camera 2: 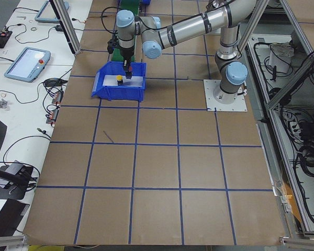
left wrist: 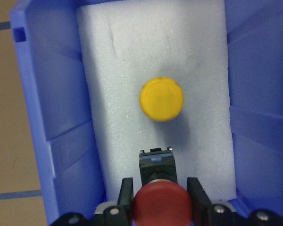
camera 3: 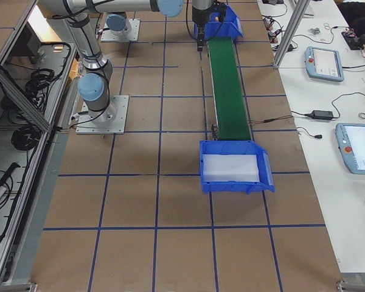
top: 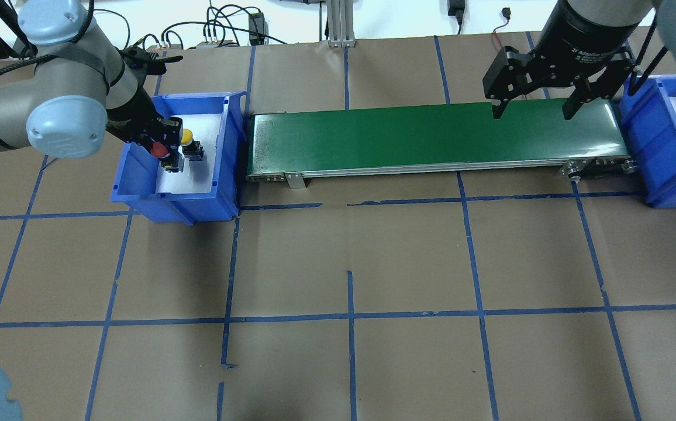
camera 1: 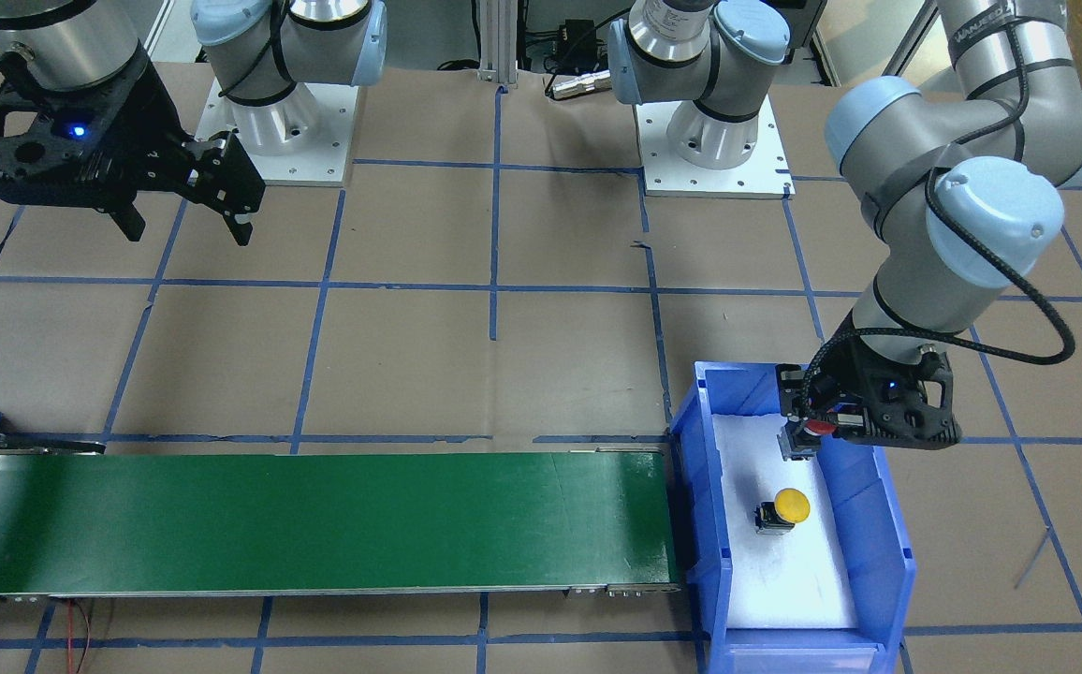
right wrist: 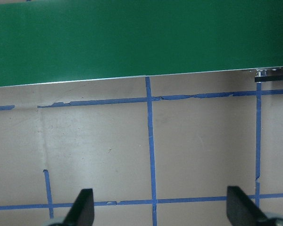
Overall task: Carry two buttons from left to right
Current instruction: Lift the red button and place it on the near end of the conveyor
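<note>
Left pincer is clamped on the red button above the left bin. The yellow button sits on the foam below it. Right pincer hangs wide open, empty, near the belt.

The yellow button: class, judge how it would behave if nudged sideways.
The yellow button probably tips easily: its wide cap sits over a narrower body. Once tipped, the round cap might let it roll. The white foam under it likely resists sliding.

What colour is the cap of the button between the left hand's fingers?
The cap is red; the left wrist view shows it best.
</note>
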Robot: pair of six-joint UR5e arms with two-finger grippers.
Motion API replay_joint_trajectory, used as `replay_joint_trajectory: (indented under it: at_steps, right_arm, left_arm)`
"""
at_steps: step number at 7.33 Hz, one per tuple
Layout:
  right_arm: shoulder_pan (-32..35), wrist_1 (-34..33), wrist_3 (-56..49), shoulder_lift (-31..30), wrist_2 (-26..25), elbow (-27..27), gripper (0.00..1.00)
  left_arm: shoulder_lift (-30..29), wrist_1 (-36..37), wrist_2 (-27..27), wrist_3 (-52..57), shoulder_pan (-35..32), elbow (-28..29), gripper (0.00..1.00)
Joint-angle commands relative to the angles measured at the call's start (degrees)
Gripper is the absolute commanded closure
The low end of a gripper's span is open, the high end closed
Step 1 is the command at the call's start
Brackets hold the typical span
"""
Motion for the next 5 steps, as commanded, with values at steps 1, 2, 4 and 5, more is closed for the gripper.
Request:
replay_joint_trajectory:
  at_steps: [1,2,4,5]
  right_arm:
    - [0.0,0.1,0.0,0.0,0.0,0.0,0.00]
    - [0.0,0.1,0.1,0.0,0.0,0.1,0.00]
    - [0.0,0.1,0.2,-0.1,0.1,0.1,0.00]
    - [0.0,0.1,0.2,-0.1,0.1,0.2,0.00]
  left_arm:
    - [-1.3,-2.3,-0.8,-8.1,-4.5,7.2,0.61]
    - [-4.2,-2.6,-1.8,-12.4,-7.1,11.3,0.61]
    - [-8.7,-2.9,-1.6,-18.6,-12.4,14.4,0.61]
    - [-10.1,-2.8,-1.6,-18.9,-13.4,14.3,0.61]
